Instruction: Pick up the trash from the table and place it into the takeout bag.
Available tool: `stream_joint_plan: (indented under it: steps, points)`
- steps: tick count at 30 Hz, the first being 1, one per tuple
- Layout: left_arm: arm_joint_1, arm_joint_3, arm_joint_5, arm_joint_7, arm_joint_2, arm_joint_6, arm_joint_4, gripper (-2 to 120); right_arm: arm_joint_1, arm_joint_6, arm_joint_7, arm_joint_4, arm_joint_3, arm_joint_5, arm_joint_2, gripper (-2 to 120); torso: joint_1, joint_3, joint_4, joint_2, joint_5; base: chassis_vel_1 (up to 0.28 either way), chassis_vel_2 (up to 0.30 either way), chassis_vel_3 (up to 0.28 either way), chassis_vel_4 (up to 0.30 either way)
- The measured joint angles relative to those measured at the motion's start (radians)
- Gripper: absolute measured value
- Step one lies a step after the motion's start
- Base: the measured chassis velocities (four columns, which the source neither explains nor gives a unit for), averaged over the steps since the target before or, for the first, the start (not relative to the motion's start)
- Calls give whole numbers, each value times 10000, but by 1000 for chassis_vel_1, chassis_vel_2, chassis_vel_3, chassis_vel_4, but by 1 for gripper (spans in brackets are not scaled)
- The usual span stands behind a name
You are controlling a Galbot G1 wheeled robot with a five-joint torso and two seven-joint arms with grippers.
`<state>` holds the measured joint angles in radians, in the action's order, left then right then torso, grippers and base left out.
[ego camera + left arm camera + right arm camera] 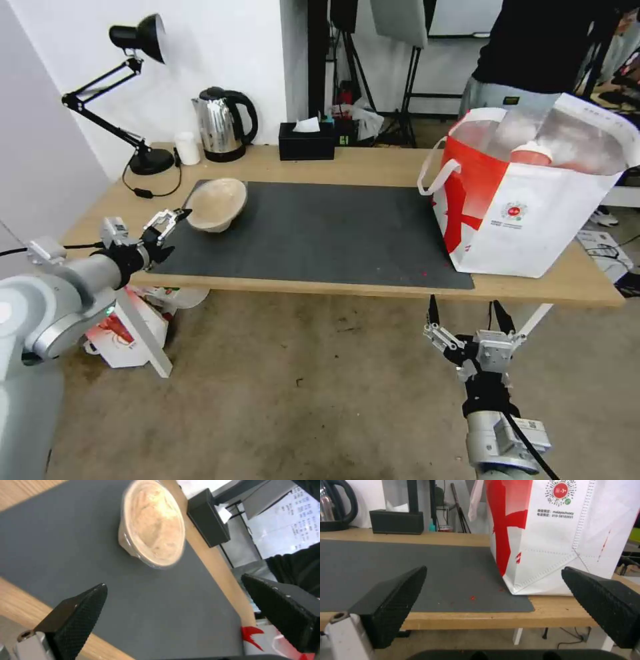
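The left tool (168, 230) is held wide open and empty just short of the beige pulp bowl (217, 203), which is upright on the mat (320, 233) of the bench (373, 167). The bowl is judged light, stiff and crushable, best taken by its near rim. The right tool (467, 343), also open and empty, is parked below the takeout bag (533, 220), where 1 red cup (531, 155) is glimpsed, the rest hidden.

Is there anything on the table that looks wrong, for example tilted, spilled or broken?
Not much. The beige pulp bowl sits flat: it is upright on its base at the left end of the dark mat, its opening facing up. Small red specks lie on the mat near the takeout bag. Nothing looks broken.
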<state>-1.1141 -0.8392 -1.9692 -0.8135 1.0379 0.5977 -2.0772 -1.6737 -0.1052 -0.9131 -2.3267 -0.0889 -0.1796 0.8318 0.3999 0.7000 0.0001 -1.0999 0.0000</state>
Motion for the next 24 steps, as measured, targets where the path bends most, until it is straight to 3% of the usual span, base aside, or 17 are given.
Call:
stream_joint_plan:
  steps: [20,24]
  points:
    - [965,598,292,-6,-422,-52,1071,100,0,0,0,0,0,0,0,100,0,0,2,-2,0,0,0,0,0]
    - [1516,1123,543,4,-475,-53,1750,100,0,0,0,0,0,0,0,100,1,0,-2,-1,-1,0,0,0,0]
